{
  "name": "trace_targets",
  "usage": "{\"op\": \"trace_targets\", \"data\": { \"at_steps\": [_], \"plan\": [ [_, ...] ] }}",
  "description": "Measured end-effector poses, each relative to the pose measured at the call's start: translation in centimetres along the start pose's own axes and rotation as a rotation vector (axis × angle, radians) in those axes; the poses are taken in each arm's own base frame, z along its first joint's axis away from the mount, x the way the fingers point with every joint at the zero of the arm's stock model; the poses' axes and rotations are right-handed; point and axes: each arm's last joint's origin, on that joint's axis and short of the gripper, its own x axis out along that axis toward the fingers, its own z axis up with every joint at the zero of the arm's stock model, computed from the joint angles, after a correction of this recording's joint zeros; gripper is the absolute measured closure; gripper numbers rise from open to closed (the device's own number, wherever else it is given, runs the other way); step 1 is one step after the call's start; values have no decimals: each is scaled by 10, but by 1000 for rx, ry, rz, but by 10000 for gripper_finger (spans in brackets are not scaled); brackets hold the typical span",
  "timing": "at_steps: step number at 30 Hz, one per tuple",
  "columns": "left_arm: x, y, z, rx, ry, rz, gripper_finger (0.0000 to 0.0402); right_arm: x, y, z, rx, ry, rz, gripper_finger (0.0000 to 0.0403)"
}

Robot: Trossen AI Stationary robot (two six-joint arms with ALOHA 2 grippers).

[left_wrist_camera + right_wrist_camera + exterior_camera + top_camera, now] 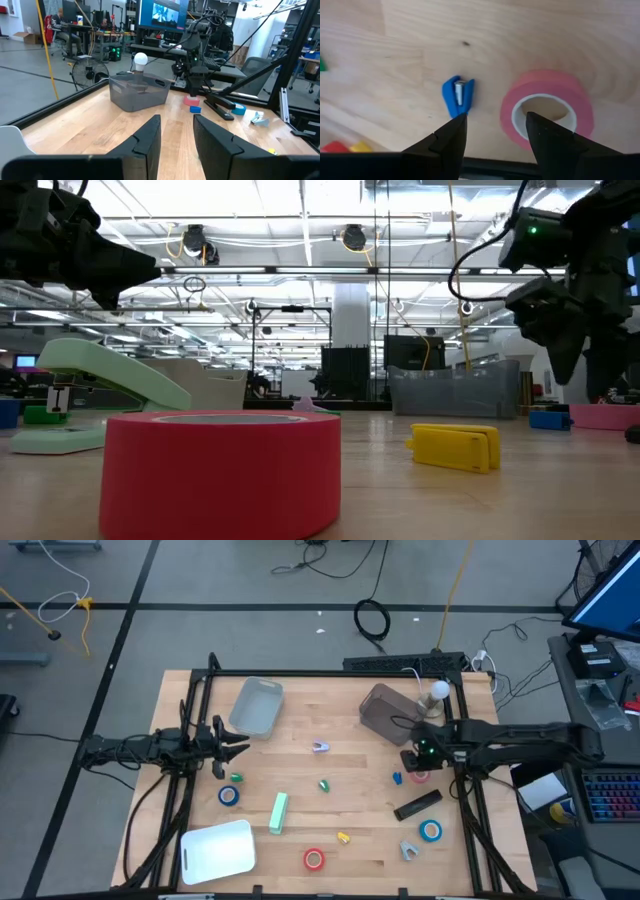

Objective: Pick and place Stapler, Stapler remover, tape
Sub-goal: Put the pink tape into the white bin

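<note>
High view shows the wooden desk (330,830) carrying, in order of bulk, a white tray (217,848) at its near left corner, a pale blue-grey tray (256,705) toward the far left and a dark grey bin (387,709) toward the far right. A mint-green stapler (278,812) lies near the middle of the near half, and a black stapler (417,805) lies toward the right edge. Of the tape, one red roll (314,859) sits by the near edge, a blue roll (229,795) lies left of the green stapler, another blue roll (430,831) lies near the right edge, and a pink-red roll (547,107) lies on the right side directly under the right gripper (496,131), whose fingers stand wide and empty above it, one tip over the roll's white core. A small blue staple remover (458,94) lies just beside that roll, apart from it. The left gripper (176,131) hovers at the desk's left edge, fingers narrowly parted and holding nothing. A yellow clip (455,448) lies near the near edge.
</note>
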Motion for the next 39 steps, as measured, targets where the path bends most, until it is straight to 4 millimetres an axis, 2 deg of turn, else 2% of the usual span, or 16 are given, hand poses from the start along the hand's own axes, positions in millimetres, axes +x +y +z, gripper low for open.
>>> {"op": "trace_targets", "data": {
  "at_steps": [13, 23, 27, 36, 39],
  "plan": [
    [0, 0, 0, -1, 0, -1, 282, 22, 4, 8, -18, 34, -108, 206],
    [0, 0, 0, -1, 0, -4, 282, 27, 4, 10, 17, 26, -148, 213],
    [0, 0, 0, 0, 0, -4, 282, 28, 4, 10, 28, 27, -152, 249],
    [0, 0, 0, -1, 0, -4, 282, 22, 4, 8, 11, 25, -118, 367],
    [0, 0, 0, -2, -2, -4, 282, 18, 4, 6, 6, 51, -81, 372]
  ]
}}
